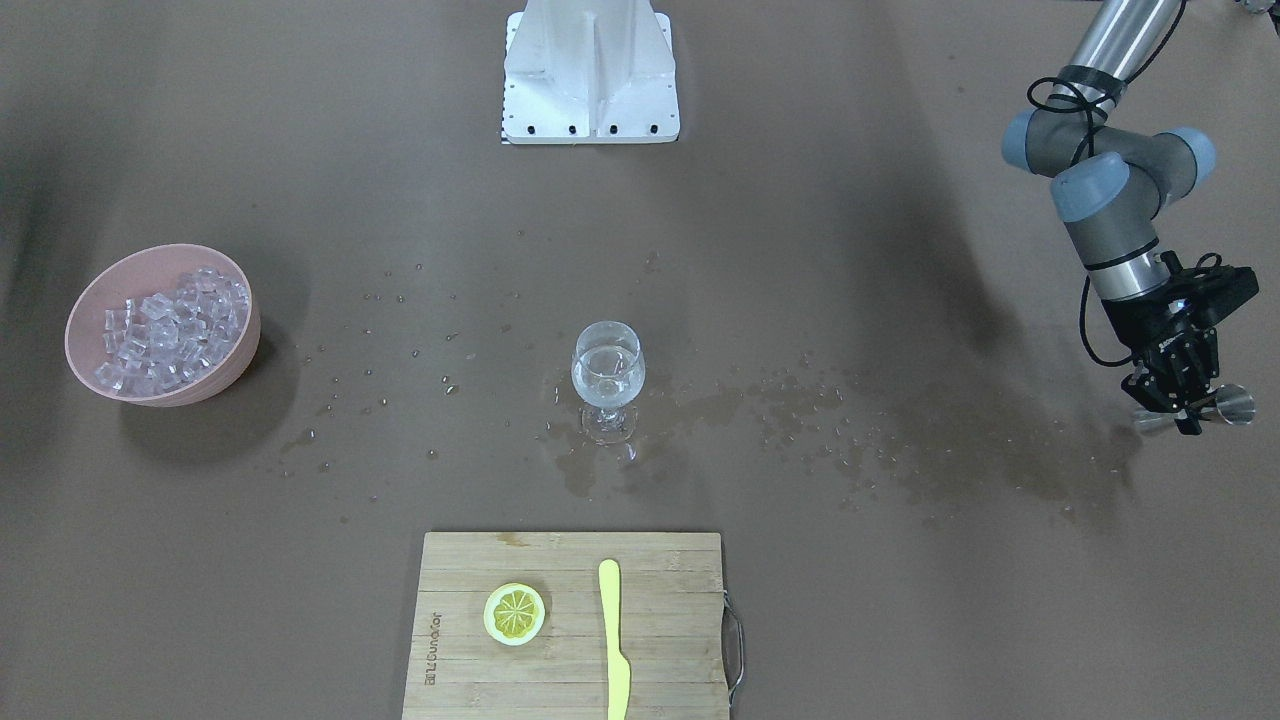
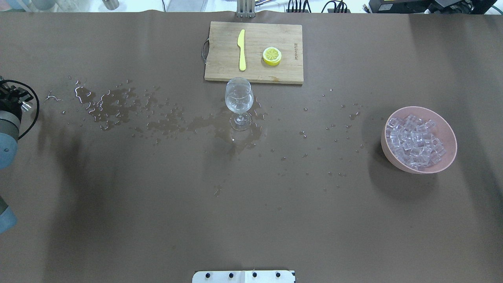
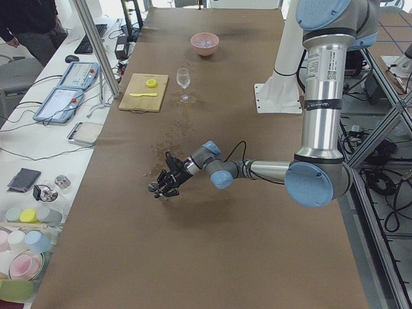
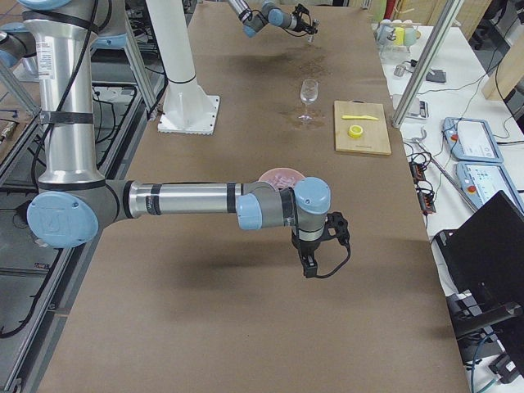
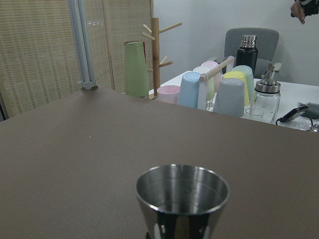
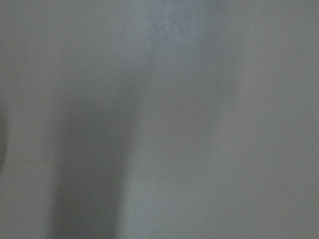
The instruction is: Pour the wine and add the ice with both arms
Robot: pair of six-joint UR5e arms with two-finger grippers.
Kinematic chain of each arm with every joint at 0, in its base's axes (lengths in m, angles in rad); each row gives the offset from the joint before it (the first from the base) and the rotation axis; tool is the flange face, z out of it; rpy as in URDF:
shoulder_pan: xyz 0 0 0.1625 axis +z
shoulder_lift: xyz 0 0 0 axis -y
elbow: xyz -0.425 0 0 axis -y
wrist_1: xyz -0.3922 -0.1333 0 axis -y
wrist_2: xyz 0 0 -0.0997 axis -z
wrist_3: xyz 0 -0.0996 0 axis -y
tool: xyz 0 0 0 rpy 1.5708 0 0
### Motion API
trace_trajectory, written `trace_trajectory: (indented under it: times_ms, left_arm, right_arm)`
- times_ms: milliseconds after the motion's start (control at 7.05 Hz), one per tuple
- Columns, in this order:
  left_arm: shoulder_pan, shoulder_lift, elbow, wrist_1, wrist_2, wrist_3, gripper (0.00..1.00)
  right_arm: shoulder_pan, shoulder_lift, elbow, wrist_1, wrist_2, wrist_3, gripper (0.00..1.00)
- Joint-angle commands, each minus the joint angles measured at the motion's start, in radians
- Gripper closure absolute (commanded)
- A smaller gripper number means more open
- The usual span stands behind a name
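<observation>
Reading the overhead view as a dial centred on the wine glass, the left gripper sits far out at nine o'clock, clamped on a steel jigger held mouth up, while a little clear wine lies in the glass. At about four o'clock the ice fills a pink bowl; the right gripper, seen only from the side so I cannot tell if it is open, hangs out past the bowl and is much the nearer hand, so its reach for ice likely runs toward nine o'clock

Wet brown table carries bowl, wine glass, cutting board.
</observation>
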Motion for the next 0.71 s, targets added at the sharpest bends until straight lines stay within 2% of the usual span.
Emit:
trace_trajectory:
  times_ms: [0,567]
  left_arm:
    - [0.002,-0.001,-0.003,-0.003,-0.001,0.003,0.02]
    - [0.002,0.002,-0.006,-0.009,-0.005,0.011,0.02]
  right_arm:
    - [0.0,0.0,-0.002,-0.002,0.0,0.0,0.0]
    - [0.0,0.002,-0.002,0.0,0.0,0.0,0.0]
